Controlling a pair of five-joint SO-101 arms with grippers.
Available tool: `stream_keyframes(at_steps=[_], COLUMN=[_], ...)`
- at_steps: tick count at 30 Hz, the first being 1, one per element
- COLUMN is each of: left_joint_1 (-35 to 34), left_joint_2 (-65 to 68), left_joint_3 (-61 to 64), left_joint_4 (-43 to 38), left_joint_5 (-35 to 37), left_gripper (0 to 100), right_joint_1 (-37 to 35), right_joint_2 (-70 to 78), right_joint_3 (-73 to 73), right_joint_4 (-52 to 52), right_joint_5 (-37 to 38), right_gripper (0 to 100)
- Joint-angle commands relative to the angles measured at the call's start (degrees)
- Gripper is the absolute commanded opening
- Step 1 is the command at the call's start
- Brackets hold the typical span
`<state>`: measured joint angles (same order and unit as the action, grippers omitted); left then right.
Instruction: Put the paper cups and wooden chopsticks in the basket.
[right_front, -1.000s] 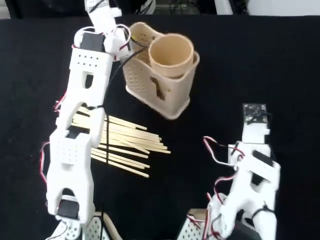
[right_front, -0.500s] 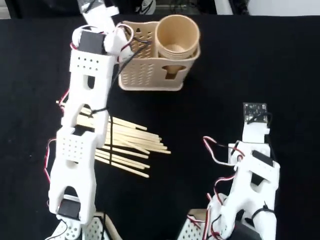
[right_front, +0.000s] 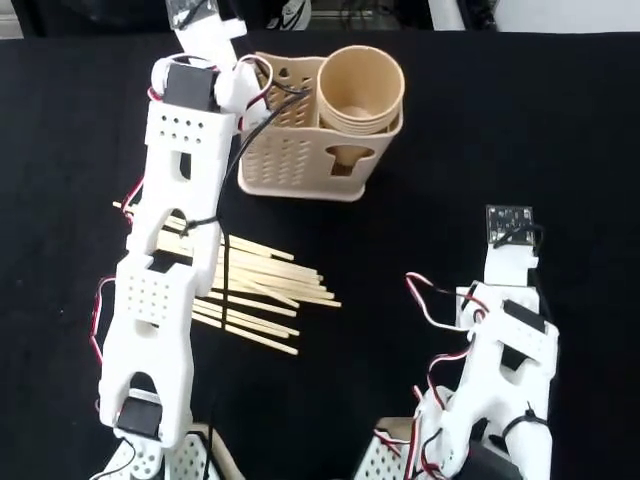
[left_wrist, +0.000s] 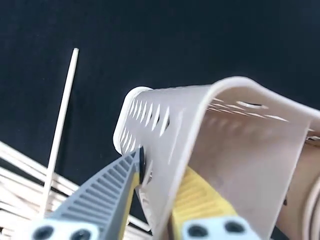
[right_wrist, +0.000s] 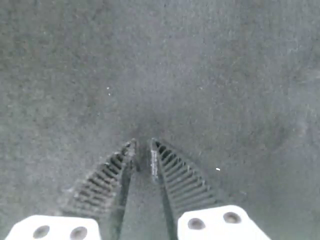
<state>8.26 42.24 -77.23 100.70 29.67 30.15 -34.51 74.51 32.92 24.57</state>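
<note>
Black cloth (right_front: 540, 120) covers the table. The left arm (right_front: 165, 250) stretches across it to the far side, and its white body hides part of what lies beneath and the end of the basket (right_front: 300, 160) it reaches. The right arm (right_front: 505, 350) is folded at the near edge, its base cut off by the picture's border.

From the high view the basket stands upright, with a stack of paper cups (right_front: 360, 85) in the compartment farther from the left arm. Whether its base touches the cloth cannot be told. The wooden chopsticks (right_front: 265, 290) lie in a loose pile on the cloth nearer than the basket and apart from it, their ends on one side covered by the left arm.

Up close, the left wrist view makes the grip plain: the left gripper (left_wrist: 160, 172) is clamped on the basket's slotted wall, grey finger outside, yellow finger inside. A cup's rim is cut off at the edge there, and one chopstick lies at an angle to the rest.

Over bare cloth, the right gripper (right_wrist: 143, 155) is all but closed, a sliver between its tips, holding nothing.
</note>
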Motion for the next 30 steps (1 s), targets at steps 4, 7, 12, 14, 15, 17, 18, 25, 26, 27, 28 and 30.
stream_keyframes(at_steps=[4, 7, 12, 14, 15, 17, 18, 25, 26, 27, 28, 30], left_joint_1=[3.38, 4.88, 6.46, 6.02, 5.67, 4.53, 4.26, 2.68, 2.59, 2.51, 2.51, 2.33], left_joint_2=[-10.37, -15.47, -20.31, -20.22, -20.13, -20.13, -20.13, -20.31, -20.4, -20.48, -20.57, -20.66], left_joint_3=[10.68, 18.77, 28.18, 29.41, 29.32, 29.32, 29.76, 29.32, 29.23, 29.23, 29.23, 29.23], left_joint_4=[0.26, 0.18, 0.09, 0.0, 0.0, -0.44, -1.32, -5.45, -5.45, -5.45, -5.54, -6.15], left_joint_5=[-1.76, -1.93, -2.37, -3.69, -4.04, -4.04, -4.13, -7.74, -7.74, -7.74, -7.74, -7.74], left_gripper=[6, 6, 6, 6, 6, 6, 6, 25, 28, 29, 29, 29], right_joint_1=[-0.62, -0.62, -0.62, -0.62, -0.62, -0.62, -0.62, -0.62, -0.62, -0.62, -0.7, -0.7], right_joint_2=[-1.01, -1.01, -1.19, -1.27, -1.27, -1.27, -1.27, -1.27, -1.27, -1.27, -1.27, -1.27], right_joint_3=[0.13, 0.13, 0.48, 0.57, 0.57, 0.57, 0.57, 0.66, 0.66, 0.66, 0.66, 0.66], right_joint_4=[-0.79, -0.79, -0.79, -0.88, -0.88, -0.88, -0.88, -0.79, -0.79, -0.79, -0.79, -0.79], right_joint_5=[-0.26, -0.26, -0.18, -0.18, -0.18, -0.18, -0.18, -0.18, -0.18, -0.18, -0.09, -0.09], right_gripper=[5.4, 5.4, 5.4, 5.4, 5.4, 5.4, 5.4, 5.4, 5.4, 5.4, 5.4, 5.4])
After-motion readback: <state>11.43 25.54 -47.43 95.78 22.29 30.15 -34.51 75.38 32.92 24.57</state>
